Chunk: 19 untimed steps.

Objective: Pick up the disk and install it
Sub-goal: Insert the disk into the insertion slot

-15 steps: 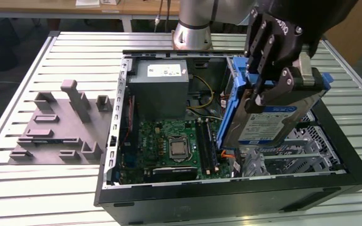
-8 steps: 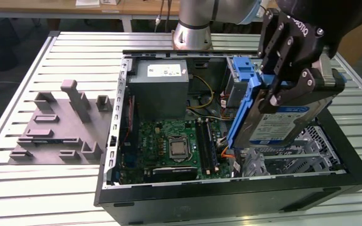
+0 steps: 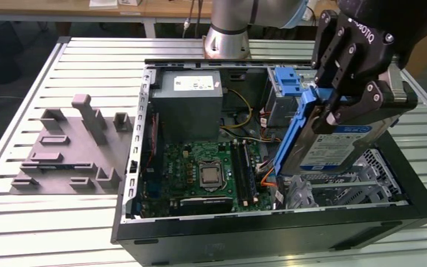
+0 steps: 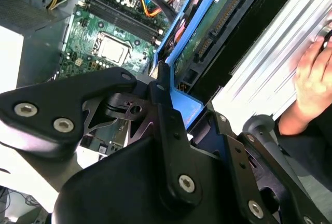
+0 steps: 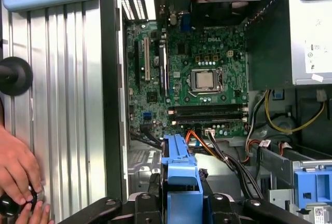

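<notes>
The disk (image 3: 331, 149) is a silver-grey drive with a white-and-blue label in a blue plastic carrier. It hangs steeply tilted above the metal drive cage (image 3: 351, 186) on the exterior view's right of the open computer case (image 3: 273, 228). My gripper (image 3: 344, 114) is shut on its upper end. In the second wrist view, the disk's (image 4: 207, 42) green circuit underside and blue frame run away from the gripper (image 4: 179, 110). In the first wrist view, the carrier's blue end (image 5: 179, 164) sticks out from between the black fingers (image 5: 150, 206).
Inside the case lie a green motherboard (image 3: 202, 169), a grey metal box with a white sticker (image 3: 191, 94) and a blue ribbed latch (image 3: 288, 80). A grey moulded fixture (image 3: 73, 147) sits on the slatted table at the exterior view's left. A person's hand (image 5: 18, 169) rests beside the case.
</notes>
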Available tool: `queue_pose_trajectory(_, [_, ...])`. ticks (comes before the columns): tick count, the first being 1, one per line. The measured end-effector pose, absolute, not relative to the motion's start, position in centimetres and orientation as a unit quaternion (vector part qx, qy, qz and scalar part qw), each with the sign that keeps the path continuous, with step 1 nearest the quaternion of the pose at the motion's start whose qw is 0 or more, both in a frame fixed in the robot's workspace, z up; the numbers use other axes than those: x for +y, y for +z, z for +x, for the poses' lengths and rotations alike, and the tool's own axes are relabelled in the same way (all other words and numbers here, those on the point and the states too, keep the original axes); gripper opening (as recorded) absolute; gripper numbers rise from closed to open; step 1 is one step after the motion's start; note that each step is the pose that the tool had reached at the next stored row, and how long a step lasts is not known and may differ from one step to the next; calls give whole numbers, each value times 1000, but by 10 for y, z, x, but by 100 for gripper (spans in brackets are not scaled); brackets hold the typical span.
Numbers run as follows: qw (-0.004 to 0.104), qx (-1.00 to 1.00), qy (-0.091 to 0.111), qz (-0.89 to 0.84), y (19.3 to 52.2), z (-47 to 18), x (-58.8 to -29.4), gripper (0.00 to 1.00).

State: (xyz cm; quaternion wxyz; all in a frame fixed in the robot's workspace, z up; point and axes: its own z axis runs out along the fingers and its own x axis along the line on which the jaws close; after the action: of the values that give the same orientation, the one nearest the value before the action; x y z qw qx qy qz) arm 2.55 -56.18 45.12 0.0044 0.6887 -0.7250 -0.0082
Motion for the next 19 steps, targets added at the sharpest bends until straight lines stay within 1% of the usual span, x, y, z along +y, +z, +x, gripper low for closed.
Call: queue_pose_trajectory(19, [4, -725, -8, 689, 446, 67, -562, 37])
